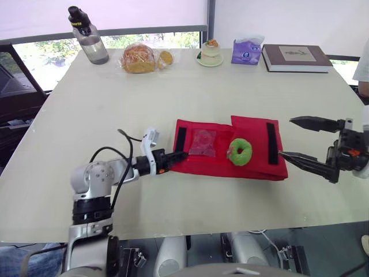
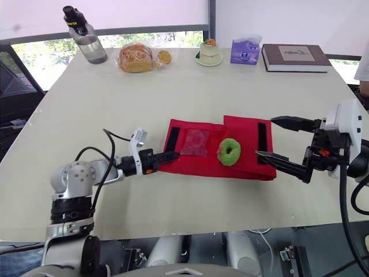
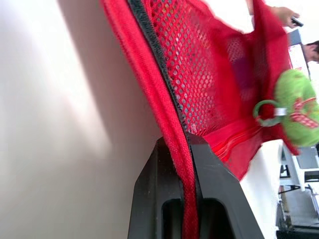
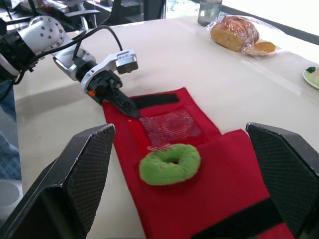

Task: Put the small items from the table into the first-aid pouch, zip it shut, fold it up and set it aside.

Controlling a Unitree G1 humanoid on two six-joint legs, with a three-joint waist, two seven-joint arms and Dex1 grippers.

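A red first-aid pouch (image 1: 253, 141) lies unfolded on the table, with two black strips and a mesh pocket (image 1: 203, 142). A green ring-shaped item (image 1: 240, 152) rests on its middle, seen again as the green ring (image 4: 170, 163). My left gripper (image 1: 181, 155) is shut on the pouch's left edge; the red edge (image 3: 182, 164) runs between its two black fingers. My right gripper (image 1: 297, 138) stands open just off the pouch's right edge, one finger (image 1: 314, 123) farther back and the other finger (image 1: 304, 161) nearer, nothing between them.
Along the far edge of the table (image 1: 86, 115) stand a water bottle (image 1: 87, 36), bagged bread (image 1: 140, 57), a small cake on a plate (image 1: 210, 53), a purple tissue pack (image 1: 247, 51) and a book (image 1: 296, 57). A person's sleeve (image 1: 363, 63) shows at far right.
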